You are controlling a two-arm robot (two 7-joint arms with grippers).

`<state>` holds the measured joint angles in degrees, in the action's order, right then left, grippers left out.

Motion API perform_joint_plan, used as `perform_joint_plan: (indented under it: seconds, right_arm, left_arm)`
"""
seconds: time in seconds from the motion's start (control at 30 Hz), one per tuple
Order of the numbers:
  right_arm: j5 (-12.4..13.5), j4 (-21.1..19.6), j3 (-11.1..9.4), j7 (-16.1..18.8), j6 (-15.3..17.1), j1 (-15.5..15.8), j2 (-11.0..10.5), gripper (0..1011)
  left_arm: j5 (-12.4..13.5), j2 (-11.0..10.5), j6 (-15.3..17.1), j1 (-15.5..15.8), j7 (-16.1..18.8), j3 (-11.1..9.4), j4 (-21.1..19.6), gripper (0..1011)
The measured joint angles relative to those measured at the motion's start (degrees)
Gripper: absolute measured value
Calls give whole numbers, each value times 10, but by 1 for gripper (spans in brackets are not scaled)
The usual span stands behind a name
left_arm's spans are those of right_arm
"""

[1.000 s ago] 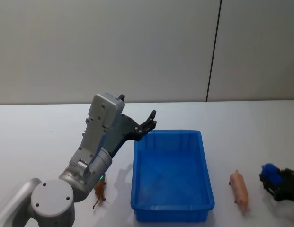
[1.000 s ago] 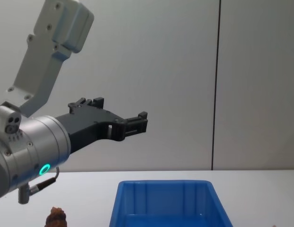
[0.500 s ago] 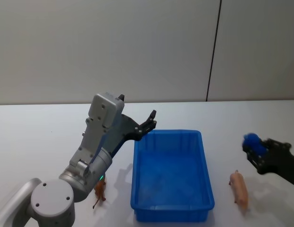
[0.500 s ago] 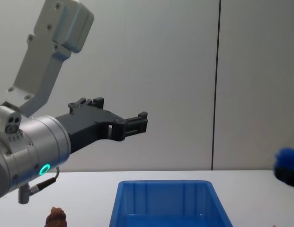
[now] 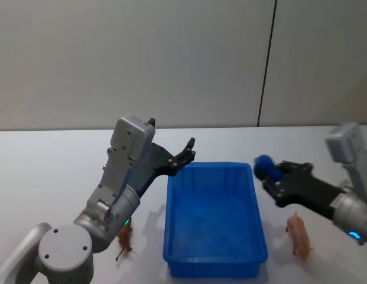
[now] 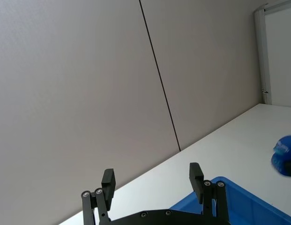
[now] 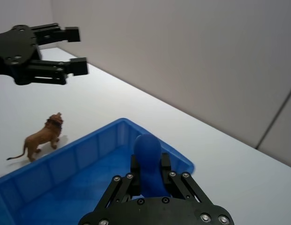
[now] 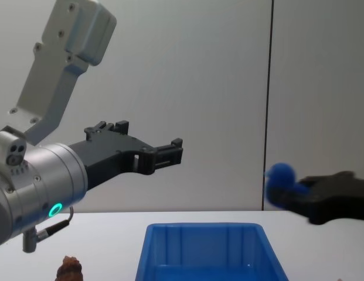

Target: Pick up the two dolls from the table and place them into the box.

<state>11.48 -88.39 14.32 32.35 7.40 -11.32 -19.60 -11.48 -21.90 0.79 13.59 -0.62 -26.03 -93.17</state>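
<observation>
My right gripper (image 5: 272, 176) is shut on the blue doll (image 5: 265, 165), held in the air just beside the far right corner of the blue box (image 5: 213, 220). From the chest the blue doll (image 8: 280, 175) hangs well above the box rim (image 8: 200, 228). The right wrist view has the blue doll (image 7: 147, 149) upright between the fingers over the box (image 7: 86, 174). The reddish-brown doll (image 5: 124, 238), a small lion, stands on the white table (image 5: 47, 171) left of the box. My left gripper (image 5: 188, 150) hovers open above the box's far left corner.
A pink pig toy (image 5: 300, 235) lies on the table right of the box, under my right arm. The left arm's grey body stands over the table's left front part. A grey wall closes the back.
My right gripper has carried the blue doll up and leftward, from the table's right edge to beside the box. The left arm has not moved.
</observation>
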Motion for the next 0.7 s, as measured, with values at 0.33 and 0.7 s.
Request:
perform_joint_plan:
  seconds: [0.33, 0.7]
  right_arm:
    - [-24, 38, 33, 37, 9, -32, 36, 358]
    - [-37, 58, 53, 44, 10, -42, 53, 707]
  left_arm:
    - [0, 0, 0, 0, 0, 0, 0, 1001]
    - [0, 0, 0, 0, 0, 0, 0, 1001]
